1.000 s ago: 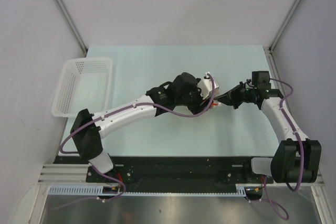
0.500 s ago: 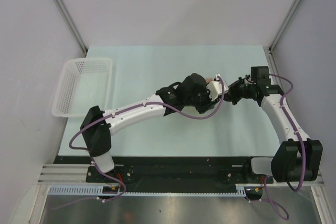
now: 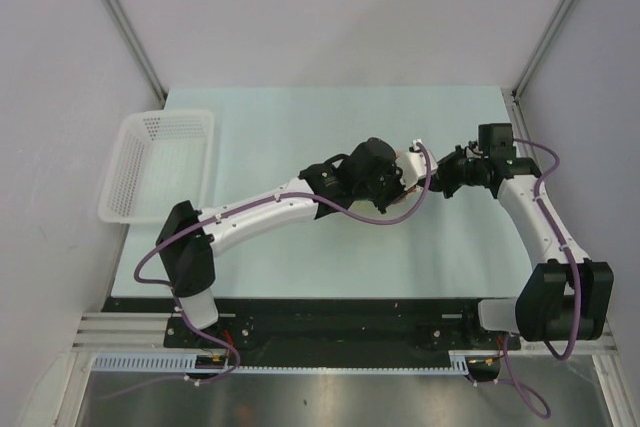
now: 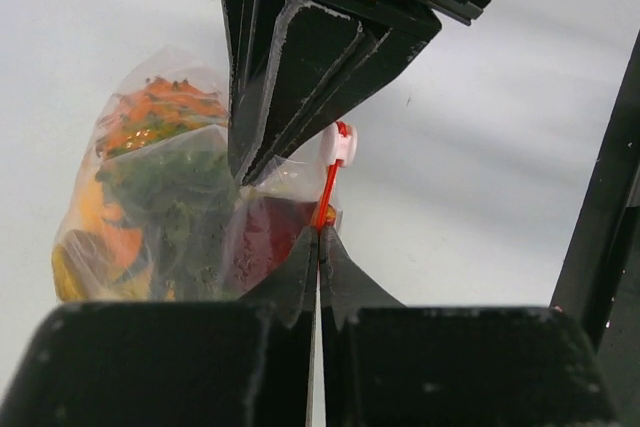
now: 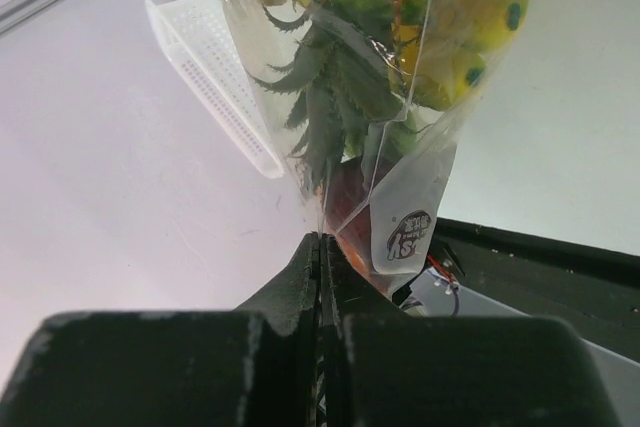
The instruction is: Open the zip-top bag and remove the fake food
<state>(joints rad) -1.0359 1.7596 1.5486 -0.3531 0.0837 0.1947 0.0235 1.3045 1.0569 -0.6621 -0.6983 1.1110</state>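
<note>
Left tool (image 4: 320,239), right tool (image 5: 320,240) on bag (image 4: 150,212)

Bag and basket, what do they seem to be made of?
The bag: thin clear plastic film, glossy; it creases and the toys show through. The basket: white rigid plastic, probably moulded, matte, with a grid of holes in its walls.

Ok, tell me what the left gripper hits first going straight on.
The zip-top bag: the left gripper is shut on its red zip strip. Just beyond, the right gripper, holding the same bag, seems next in line; depth is unclear.
</note>
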